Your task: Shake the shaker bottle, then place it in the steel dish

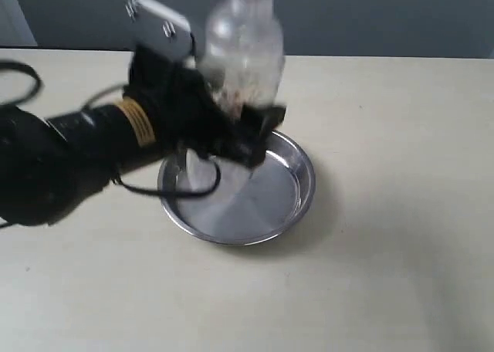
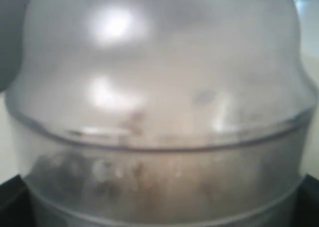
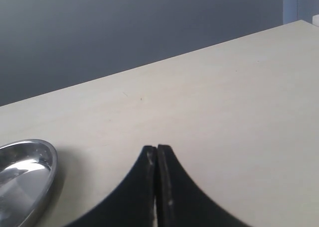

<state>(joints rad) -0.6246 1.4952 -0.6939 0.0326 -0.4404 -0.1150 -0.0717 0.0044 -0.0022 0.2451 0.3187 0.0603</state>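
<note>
The shaker bottle point(image 1: 244, 47) is blurred and upright in the air above the far rim of the steel dish point(image 1: 297, 186), brown bits showing low in its wall. My left gripper point(image 1: 231, 124) is shut on its lower body. The bottle's frosted dome and body point(image 2: 159, 112) fill the left wrist view, with only the black fingertips showing in the lower corners. My right gripper point(image 3: 157, 150) is shut with nothing in it, well above the table, and the steel dish's rim point(image 3: 47, 167) lies off to its side. The right arm is not in the exterior view.
The cream table point(image 1: 401, 120) spreads all round the dish. A grey wall point(image 1: 370, 16) runs behind the table's far edge. Black cables point(image 1: 19, 82) trail from the left arm at the left side.
</note>
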